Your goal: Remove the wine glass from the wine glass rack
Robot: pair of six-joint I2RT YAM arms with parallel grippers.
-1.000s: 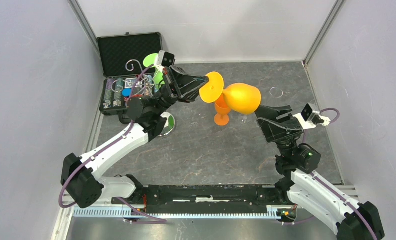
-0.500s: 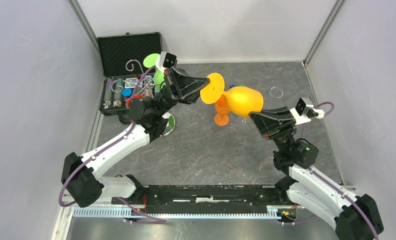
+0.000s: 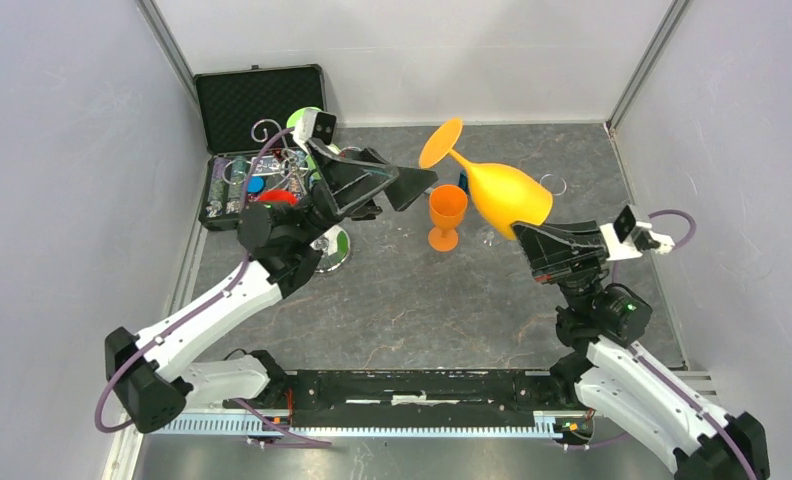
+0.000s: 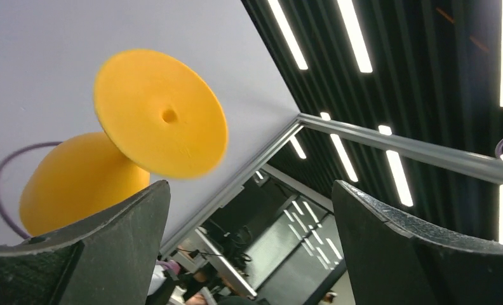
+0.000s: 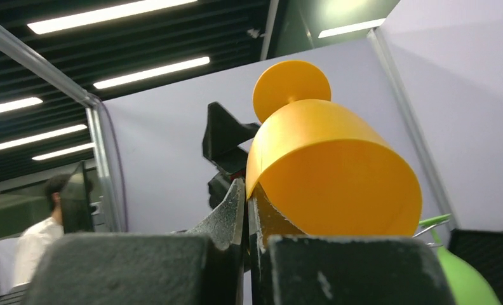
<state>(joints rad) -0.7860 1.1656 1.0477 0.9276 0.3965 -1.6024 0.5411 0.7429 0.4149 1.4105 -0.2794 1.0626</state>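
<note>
The yellow-orange wine glass (image 3: 507, 195) hangs tilted in the air over the table's middle, its round foot (image 3: 440, 142) pointing up and back. My right gripper (image 3: 524, 232) is shut on the rim of its bowl (image 5: 338, 171), one finger inside and one outside. My left gripper (image 3: 412, 185) stands open just left of the foot (image 4: 162, 114), touching nothing. The wine glass rack (image 3: 334, 248), silver wire on a shiny disc base, stands behind my left arm with a green glass (image 3: 307, 125) among its hooks.
A smaller orange glass (image 3: 448, 215) stands upright on the table between the grippers, below the held glass. An open black case (image 3: 257, 95) with small items sits at the back left. A clear ring (image 3: 552, 183) lies at the back right.
My left gripper opened and let go of the glass's foot. My right gripper shut on the bowl's rim and swung the glass up, foot rising toward the back.
</note>
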